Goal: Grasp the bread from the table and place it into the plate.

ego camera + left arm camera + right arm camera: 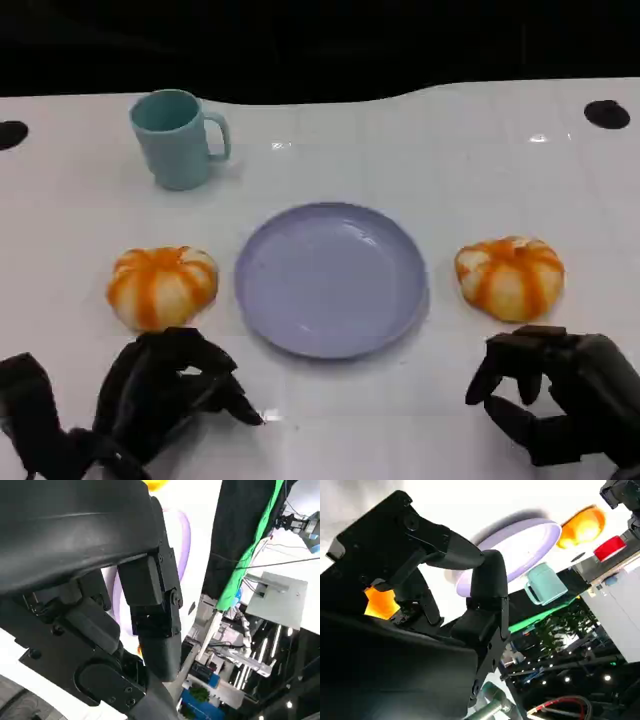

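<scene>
Beside the plate (330, 280) lie 2 breads (162, 286) (unlabelled); both hands (165, 390) hover empty, fingers apart.

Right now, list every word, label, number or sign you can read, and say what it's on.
None can be read.
Mug, plate, both bread rolls: no writing.
Red label in the right wrist view: too blurred to read.

The plate (331, 278) lay in the middle of the table (420, 140), one bread (162, 286) at its left, another bread (510, 277) at its right, the cup (177, 138) behind.
</scene>
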Tool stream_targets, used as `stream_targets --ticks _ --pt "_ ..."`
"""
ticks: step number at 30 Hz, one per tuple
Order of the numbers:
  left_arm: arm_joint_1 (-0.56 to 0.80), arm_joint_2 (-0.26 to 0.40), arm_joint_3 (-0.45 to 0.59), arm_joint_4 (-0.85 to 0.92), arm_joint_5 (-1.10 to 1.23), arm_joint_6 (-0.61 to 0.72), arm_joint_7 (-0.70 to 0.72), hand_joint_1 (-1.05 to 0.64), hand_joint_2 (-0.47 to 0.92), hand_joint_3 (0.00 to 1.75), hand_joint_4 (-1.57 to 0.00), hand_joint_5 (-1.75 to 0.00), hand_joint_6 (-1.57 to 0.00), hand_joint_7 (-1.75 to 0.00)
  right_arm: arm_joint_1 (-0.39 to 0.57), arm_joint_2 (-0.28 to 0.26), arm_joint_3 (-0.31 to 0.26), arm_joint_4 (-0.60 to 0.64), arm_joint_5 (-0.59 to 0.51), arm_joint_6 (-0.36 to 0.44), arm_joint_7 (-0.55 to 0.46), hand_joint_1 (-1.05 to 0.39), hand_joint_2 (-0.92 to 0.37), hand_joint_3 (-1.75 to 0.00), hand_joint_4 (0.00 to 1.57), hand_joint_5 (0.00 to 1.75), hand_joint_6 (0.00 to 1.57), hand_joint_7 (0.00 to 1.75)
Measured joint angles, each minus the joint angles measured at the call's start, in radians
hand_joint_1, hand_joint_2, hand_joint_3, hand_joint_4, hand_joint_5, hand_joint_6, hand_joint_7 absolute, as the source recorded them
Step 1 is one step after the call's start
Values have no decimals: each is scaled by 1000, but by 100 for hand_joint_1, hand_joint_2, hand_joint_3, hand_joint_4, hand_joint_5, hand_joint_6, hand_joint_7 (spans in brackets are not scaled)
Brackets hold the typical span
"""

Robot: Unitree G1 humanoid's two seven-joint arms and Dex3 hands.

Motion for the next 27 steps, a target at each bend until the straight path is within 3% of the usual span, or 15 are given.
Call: stream_targets --ticks 27 --pt "0 0 1 5 0 -5 0 -105 63 1 -157 -60 -157 -37 -2 1 0 5 -3 0 0 -25 -36 -124 84 174 81 131"
